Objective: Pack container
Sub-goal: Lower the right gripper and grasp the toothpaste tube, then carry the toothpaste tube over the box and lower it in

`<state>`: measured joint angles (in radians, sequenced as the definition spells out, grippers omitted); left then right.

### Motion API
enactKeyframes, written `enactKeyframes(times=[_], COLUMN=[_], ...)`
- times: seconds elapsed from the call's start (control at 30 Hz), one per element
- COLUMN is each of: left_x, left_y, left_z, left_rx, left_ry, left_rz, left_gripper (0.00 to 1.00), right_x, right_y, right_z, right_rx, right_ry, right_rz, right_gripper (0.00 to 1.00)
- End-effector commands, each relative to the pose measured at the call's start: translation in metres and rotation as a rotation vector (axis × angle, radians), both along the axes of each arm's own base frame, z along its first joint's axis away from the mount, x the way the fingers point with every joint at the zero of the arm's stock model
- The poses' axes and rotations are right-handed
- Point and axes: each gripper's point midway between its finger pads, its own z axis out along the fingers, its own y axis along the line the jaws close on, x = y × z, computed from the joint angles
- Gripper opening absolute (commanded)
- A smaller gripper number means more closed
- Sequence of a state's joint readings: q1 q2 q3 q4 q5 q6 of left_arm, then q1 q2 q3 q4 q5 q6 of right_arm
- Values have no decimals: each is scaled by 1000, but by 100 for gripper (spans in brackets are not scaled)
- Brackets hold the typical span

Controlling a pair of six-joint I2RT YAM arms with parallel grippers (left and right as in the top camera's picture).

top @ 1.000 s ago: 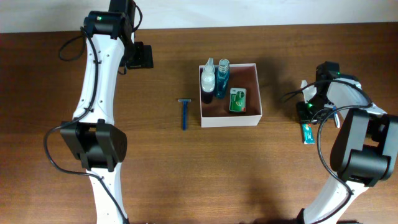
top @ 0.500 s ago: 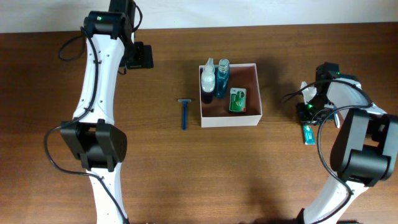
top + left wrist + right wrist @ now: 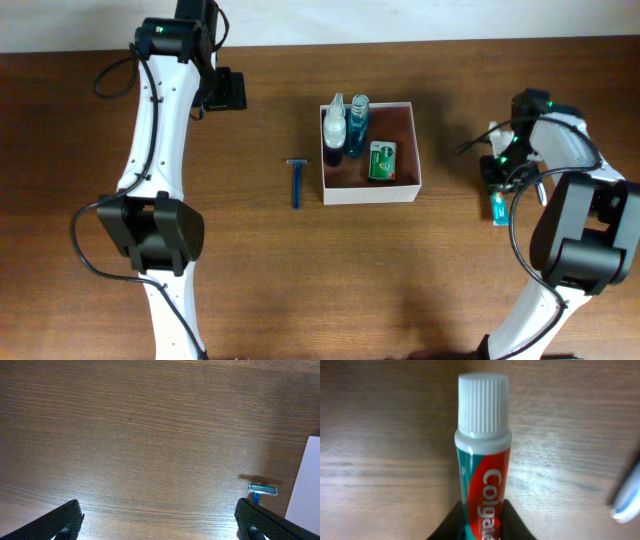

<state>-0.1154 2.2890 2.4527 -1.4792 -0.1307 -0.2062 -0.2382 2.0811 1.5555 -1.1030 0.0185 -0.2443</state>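
Remotely, I hold my right gripper (image 3: 481,521) clamped on the red, green and white plastic Colgate toothpaste tube (image 3: 483,455) at the brown wooden desk's (image 3: 250,280) right side, my left gripper (image 3: 160,525) spread wide at far left, while the square white cardboard container (image 3: 370,192) sits mid-desk, well apart from both.

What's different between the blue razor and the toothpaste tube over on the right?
The razor lies loose on the table, left of the box, with no hand near it; the toothpaste tube is pinched between the fingers of the right hand. The razor is slim and blue; the tube is teal and red with a white ribbed cap. Both are outside the box.
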Motion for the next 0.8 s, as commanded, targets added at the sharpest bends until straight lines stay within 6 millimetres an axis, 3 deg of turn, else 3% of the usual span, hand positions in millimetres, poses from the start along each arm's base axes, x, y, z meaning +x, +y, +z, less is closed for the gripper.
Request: enactKeyframes(times=[0.0, 0.27, 0.43, 0.6, 0.77], left_x=[-1, 0, 0, -1, -2], left_y=[0, 0, 0, 0, 0], left_z=[-2, -2, -2, -2, -2], left_rx=[-5, -6, -5, -5, -5], left_ry=[7, 2, 4, 7, 11], left_rz=[9, 9, 9, 9, 9], left_gripper=[99, 99, 100, 99, 100], right_x=[18, 44, 57, 61, 57], right_y=[4, 40, 81, 129, 169], right_z=[26, 95, 131, 149, 150], right_rx=[19, 46, 58, 88, 109], right_ry=[-47, -120, -178, -213, -212], right_rz=[-19, 6, 22, 55, 88], right_gripper=[18, 18, 18, 19, 19])
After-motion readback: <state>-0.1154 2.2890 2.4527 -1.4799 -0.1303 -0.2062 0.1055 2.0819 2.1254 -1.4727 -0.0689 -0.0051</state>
